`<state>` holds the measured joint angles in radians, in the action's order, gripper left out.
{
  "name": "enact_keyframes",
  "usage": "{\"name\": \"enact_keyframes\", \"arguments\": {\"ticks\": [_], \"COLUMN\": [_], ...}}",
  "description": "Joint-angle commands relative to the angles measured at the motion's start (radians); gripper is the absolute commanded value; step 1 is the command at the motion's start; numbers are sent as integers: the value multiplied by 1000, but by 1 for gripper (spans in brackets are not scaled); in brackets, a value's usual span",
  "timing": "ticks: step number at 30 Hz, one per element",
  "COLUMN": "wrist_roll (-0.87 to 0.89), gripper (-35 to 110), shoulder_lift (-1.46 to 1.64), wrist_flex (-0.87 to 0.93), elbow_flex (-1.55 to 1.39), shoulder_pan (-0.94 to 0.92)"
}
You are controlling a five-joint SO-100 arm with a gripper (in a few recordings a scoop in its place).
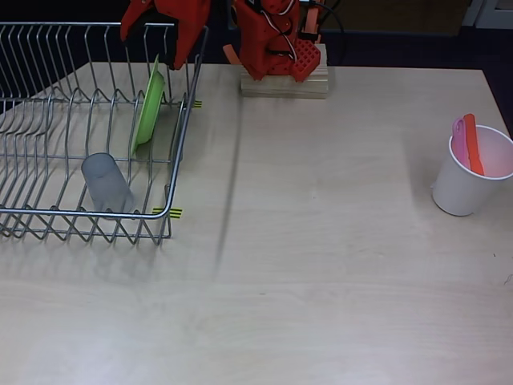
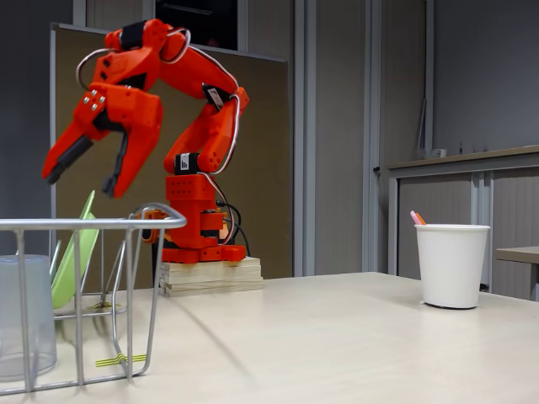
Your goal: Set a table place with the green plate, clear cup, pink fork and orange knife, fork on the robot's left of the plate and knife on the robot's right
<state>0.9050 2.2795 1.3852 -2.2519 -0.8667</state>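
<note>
**Everything's still in the rack and the paper cup**

Starting closest to the fixed camera: the clear cup stands at the front of the wire dish rack. From overhead it sits in the near right corner of the rack, open end down as far as I can tell.

Bit further back, the green plate stands on edge between the rack's wires, leaning slightly, close to the rack's right wall.

Right above the plate hangs the gripper, fingers spread well apart and pointing down with nothing between them, clear of the plate's top edge.

Over on the right side of the table, well apart from the rack, a white paper cup holds the pink fork and the orange knife side by side, both leaning on the rim.

At the far edge sits the robot on its wooden block base.
</note>
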Motion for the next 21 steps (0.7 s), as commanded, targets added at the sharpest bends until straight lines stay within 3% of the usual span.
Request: {"name": "enact_keyframes", "arguments": {"ticks": [1, 6, 12, 21], "wrist_roll": [-41, -74, -110, -133], "gripper": [40, 34, 5, 0], "shoulder_lift": [-32, -143, -241, -179], "wrist_flex": [-49, -135, -167, -41], "elbow_flex": [-11, -3, 37, 170], "shoulder_pan": [-28, -32, -23, 57]}}
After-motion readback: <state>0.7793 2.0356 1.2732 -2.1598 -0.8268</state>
